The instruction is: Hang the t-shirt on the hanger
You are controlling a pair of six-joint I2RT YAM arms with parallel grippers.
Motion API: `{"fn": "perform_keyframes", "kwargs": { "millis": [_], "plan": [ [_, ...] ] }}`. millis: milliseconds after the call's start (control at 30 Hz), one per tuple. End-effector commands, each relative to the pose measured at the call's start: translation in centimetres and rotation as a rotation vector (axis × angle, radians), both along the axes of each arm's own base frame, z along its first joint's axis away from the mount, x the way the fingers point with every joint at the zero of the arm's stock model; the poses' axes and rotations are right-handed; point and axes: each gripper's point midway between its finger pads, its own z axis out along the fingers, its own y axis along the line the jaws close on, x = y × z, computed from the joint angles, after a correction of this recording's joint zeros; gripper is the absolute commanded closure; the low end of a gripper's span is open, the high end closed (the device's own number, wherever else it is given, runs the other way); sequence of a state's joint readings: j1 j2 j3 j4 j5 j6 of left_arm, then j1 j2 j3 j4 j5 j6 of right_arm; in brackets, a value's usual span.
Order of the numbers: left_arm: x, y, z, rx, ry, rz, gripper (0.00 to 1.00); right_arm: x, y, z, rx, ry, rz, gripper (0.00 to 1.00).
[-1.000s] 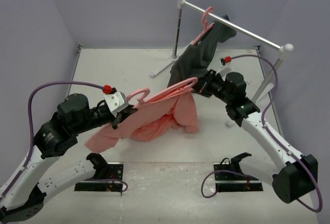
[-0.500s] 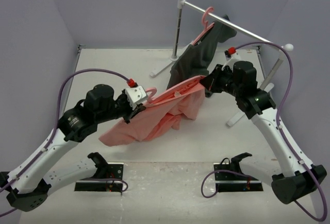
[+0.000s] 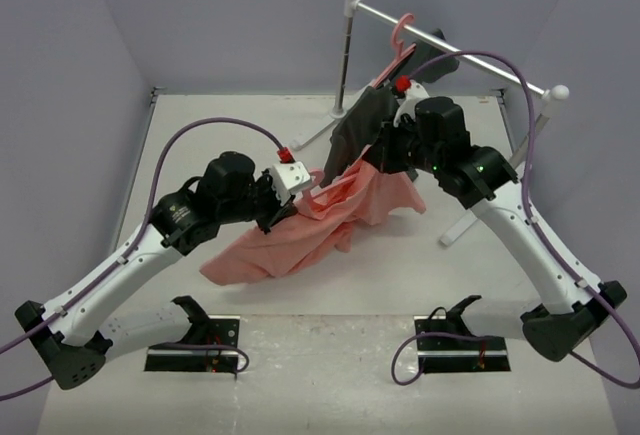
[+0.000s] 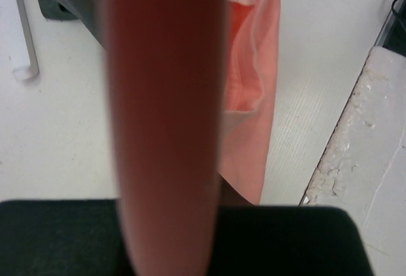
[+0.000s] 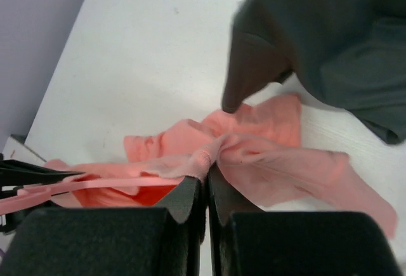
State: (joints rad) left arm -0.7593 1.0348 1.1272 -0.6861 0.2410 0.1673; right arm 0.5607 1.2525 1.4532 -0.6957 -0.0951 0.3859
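Note:
The salmon-pink t-shirt (image 3: 290,240) hangs stretched between my two grippers above the table. My left gripper (image 3: 282,210) is shut on the thin pink hanger (image 3: 322,177) near its hook. In the left wrist view the hanger (image 4: 165,98) is a blurred pink bar close to the lens, with the t-shirt (image 4: 254,79) behind it. My right gripper (image 3: 378,160) is shut on the shirt's ribbed collar. In the right wrist view the fingers (image 5: 190,197) pinch the collar at the gripper's tip (image 5: 207,173). There the t-shirt (image 5: 285,162) spreads beyond, and the hanger's thin arm (image 5: 82,184) runs to the left.
A white clothes rack (image 3: 450,52) stands at the back right with a twin pink hanger (image 3: 401,33) carrying a dark grey garment (image 3: 365,120), close behind my right gripper. The garment also shows in the right wrist view (image 5: 330,35). The rack's feet (image 3: 310,140) rest on the table.
The left gripper has moved toward the middle of the table. The left one went right, the right one hardly moved sideways, up against the grey garment. The shirt has bunched up between them.

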Motion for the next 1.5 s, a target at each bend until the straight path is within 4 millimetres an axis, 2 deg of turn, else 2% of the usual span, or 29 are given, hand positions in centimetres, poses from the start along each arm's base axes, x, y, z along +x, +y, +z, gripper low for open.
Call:
{"fn": "perform_keyframes", "kwargs": {
  "millis": [0,67,167,233,267,300,367,400,500,567,633,700,833,933,1100,1167,1233,1267,1333,1367,1400,1467],
  "plan": [
    [0.9,-2.5,7.6,-0.304,-0.207,-0.033,1.00,-3.4,5.2,-0.8,-0.013,0.051,0.287,0.92],
    [0.2,-3.6,7.4,-0.360,-0.206,-0.103,1.00,-4.9,6.7,-1.7,-0.015,0.077,0.375,0.84],
    [0.7,-4.3,6.6,-0.345,-0.183,-0.111,1.00,-5.5,5.7,-1.9,-0.060,0.088,0.370,0.80],
    [2.1,-4.2,5.2,-0.312,-0.126,-0.086,1.00,-5.3,2.7,1.1,-0.010,-0.013,0.270,0.54],
    [2.1,-4.4,4.9,-0.325,-0.090,-0.096,1.00,-5.8,1.7,2.9,0.068,-0.056,0.253,0.41],
    [2.7,-4.1,4.8,-0.340,-0.071,-0.084,1.00,-6.3,1.0,3.6,0.116,-0.075,0.240,0.33],
    [3.6,-3.5,5.0,-0.394,-0.037,-0.074,1.00,-6.8,-0.4,5.3,0.164,-0.130,0.205,0.27],
    [3.7,-3.4,5.3,-0.435,-0.013,-0.091,1.00,-6.8,-1.4,5.5,0.161,-0.147,0.168,0.25],
    [3.3,-3.5,5.0,-0.478,0.022,-0.132,1.00,-6.1,-2.7,4.7,0.128,-0.145,0.106,0.23],
    [2.5,-3.9,5.0,-0.512,0.046,-0.185,1.00,-5.0,-3.8,3.5,0.088,-0.134,0.059,0.22],
    [2.0,-4.0,5.0,-0.527,0.058,-0.231,1.00,-5.5,-2.2,3.4,0.099,-0.173,0.214,0.23],
    [1.2,-4.3,4.8,-0.538,0.075,-0.311,1.00,-7.3,-0.1,3.5,0.146,-0.231,0.438,0.24],
    [-0.7,-4.8,4.4,-0.543,0.143,-0.454,1.00,-9.7,2.4,5.8,0.244,-0.340,0.711,0.25],
    [-1.6,-4.8,4.3,-0.549,0.162,-0.518,1.00,-9.9,3.3,6.9,0.273,-0.357,0.800,0.25],
    [-2.0,-4.9,4.1,-0.552,0.186,-0.557,1.00,-10.3,5.5,6.8,0.282,-0.309,0.907,0.33],
    [-2.1,-5.0,4.1,-0.555,0.198,-0.570,1.00,-10.4,6.7,6.4,0.274,-0.304,0.934,0.44],
    [-2.2,-5.1,4.2,-0.561,0.221,-0.579,1.00,-10.1,7.3,6.2,0.282,-0.286,0.952,0.82],
    [-2.3,-5.1,4.3,-0.562,0.235,-0.584,1.00,-10.0,7.5,6.3,0.285,-0.284,0.954,0.92],
    [-2.2,-5.1,4.5,-0.560,0.230,-0.570,1.00,-9.4,7.6,6.5,0.287,-0.298,0.925,1.00],
    [-2.0,-5.0,4.8,-0.560,0.218,-0.556,1.00,-9.3,7.3,6.4,0.280,-0.311,0.899,1.00],
    [-1.0,-5.0,4.8,-0.553,0.204,-0.495,0.88,-8.9,7.2,6.7,0.285,-0.332,0.869,1.00],
    [0.5,-4.4,5.0,-0.539,0.180,-0.375,0.58,-8.2,6.4,7.1,0.278,-0.376,0.781,1.00]
  ]
}}
